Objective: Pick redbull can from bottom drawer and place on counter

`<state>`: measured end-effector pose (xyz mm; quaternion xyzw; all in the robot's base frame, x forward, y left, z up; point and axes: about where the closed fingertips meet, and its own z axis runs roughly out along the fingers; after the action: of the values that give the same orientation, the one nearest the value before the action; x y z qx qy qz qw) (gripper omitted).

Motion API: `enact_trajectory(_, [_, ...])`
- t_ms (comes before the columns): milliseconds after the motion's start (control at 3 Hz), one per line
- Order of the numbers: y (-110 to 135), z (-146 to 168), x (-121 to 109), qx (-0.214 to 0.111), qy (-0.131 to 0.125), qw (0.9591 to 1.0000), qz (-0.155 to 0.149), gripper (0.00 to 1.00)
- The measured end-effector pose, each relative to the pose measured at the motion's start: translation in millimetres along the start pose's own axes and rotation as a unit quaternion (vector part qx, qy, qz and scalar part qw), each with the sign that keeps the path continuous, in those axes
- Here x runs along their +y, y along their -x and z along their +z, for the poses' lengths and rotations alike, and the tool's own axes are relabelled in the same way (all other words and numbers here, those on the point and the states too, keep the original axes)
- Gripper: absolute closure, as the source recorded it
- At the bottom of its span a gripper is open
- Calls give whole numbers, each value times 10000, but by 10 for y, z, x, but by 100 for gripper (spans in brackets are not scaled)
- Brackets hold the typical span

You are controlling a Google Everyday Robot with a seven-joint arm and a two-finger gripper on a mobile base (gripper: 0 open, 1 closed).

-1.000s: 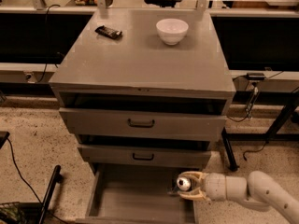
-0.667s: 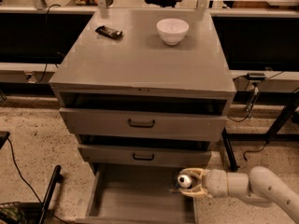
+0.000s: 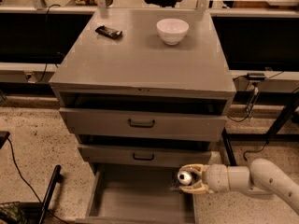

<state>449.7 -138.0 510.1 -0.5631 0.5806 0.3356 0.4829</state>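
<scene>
The gripper (image 3: pixel 188 179) sits in the lower right of the frame, over the right-hand edge of the open bottom drawer (image 3: pixel 133 200). It reaches in sideways on the pale arm (image 3: pixel 254 175) that enters from the right. Its two cream fingers are pinched on the redbull can (image 3: pixel 184 177), one above and one below the shiny silver top. The can's dark body drops away beneath into the drawer (whether its base is off the drawer floor I cannot tell).

The step in hand looks like the lift-out, and the clearances matter most. The middle drawer (image 3: pixel 142 157) and the top drawer (image 3: pixel 141 123) both stand just behind the can. A straight rise would likely take the can's top past their fronts. The better path climbs straight up, since the can is already outside both fronts. The grip should stay firm and the can upright, since a slim smooth can probably slides easily between the fingers.

On the counter (image 3: pixel 140 59) the white bowl (image 3: pixel 172 30) and the black wrapped bar (image 3: pixel 109 31) lie toward the far edge, near the top of the frame. The bare near half is the sensible landing spot, well in from the rim. The can should be lowered until its base sits flat before the fingers part.
</scene>
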Motion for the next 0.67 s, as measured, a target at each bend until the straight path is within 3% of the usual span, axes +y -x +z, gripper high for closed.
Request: enact_trajectory(667, [1421, -233, 41, 363, 824, 9955, -311, 100])
